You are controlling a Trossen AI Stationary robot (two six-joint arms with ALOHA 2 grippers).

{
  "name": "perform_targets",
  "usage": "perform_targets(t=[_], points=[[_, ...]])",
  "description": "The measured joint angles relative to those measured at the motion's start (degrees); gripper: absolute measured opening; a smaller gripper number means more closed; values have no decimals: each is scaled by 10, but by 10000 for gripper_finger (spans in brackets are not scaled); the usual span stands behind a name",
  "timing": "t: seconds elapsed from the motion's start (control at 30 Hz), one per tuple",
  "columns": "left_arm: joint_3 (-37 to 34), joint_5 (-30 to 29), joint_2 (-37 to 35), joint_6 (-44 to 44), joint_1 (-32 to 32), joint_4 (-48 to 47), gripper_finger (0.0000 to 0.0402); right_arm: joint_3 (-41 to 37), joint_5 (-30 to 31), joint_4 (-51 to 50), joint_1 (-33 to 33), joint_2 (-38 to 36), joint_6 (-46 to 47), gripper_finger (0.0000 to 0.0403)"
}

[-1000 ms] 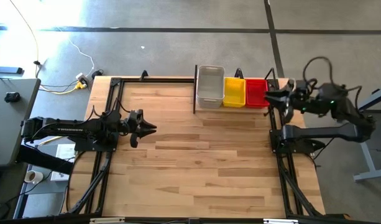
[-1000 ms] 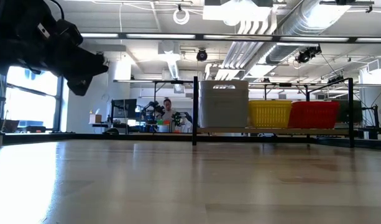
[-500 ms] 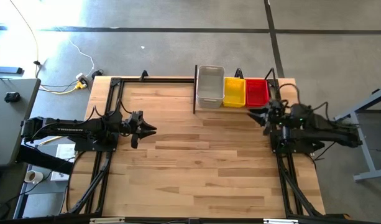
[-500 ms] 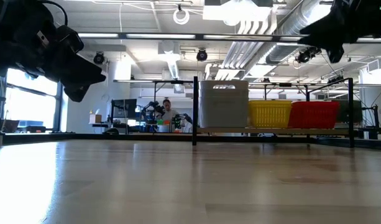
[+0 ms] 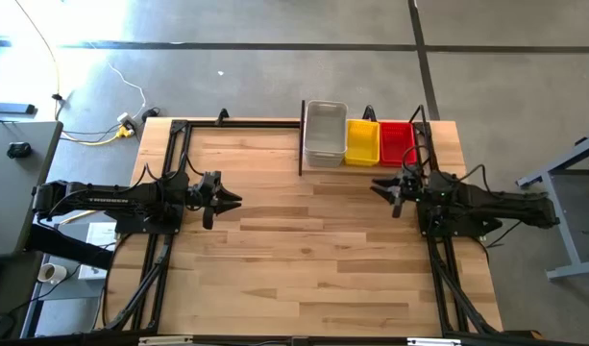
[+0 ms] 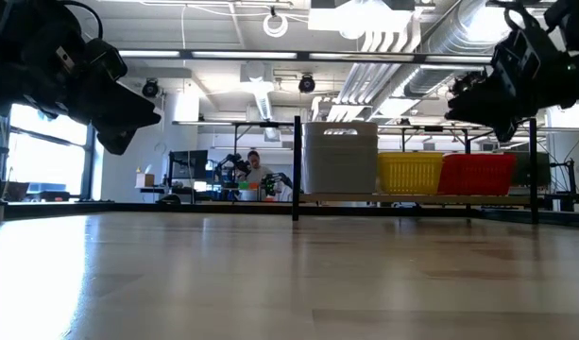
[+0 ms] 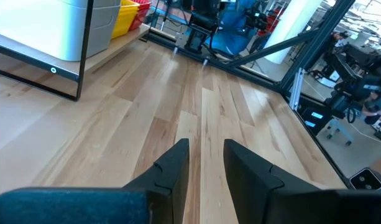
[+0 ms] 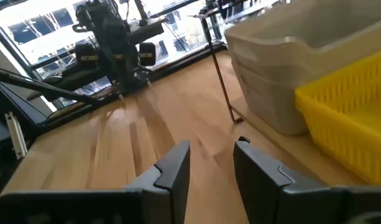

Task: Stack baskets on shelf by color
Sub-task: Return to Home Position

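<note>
Clear baskets (image 5: 325,133), yellow baskets (image 5: 361,142) and red baskets (image 5: 397,142) are sitting side by side on the shelf (image 5: 302,146) — I'm hovering the left gripper (image 5: 232,199) and right gripper (image 5: 379,185) over the table (image 5: 304,259), jaws narrowly parted, empty.

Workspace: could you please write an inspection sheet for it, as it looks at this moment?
Surface: wooden table, planks bare, no spill seen.
Job's things: clear baskets, yellow baskets and red baskets side by side on the shelf at the table's far edge.
Clutter: nothing seen on the table.
Grippers: left gripper open and empty above the table's left side; right gripper open and empty, just in front of the shelf.
Cables: yellow and white cables on the floor beyond the table's left corner.
Surroundings: a person far behind the table.
</note>
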Motion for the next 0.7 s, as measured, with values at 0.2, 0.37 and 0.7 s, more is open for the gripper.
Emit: perform_targets(t=[0.2,0.37,0.7], points=[[0,0,0,0,0,0,90,-33,0,12,0,0,23,110],[0,0,0,0,0,0,90,-34,-3,-6,0,1,40,110],[0,0,0,0,0,0,90,-34,-10,-7,0,1,-39,110]])
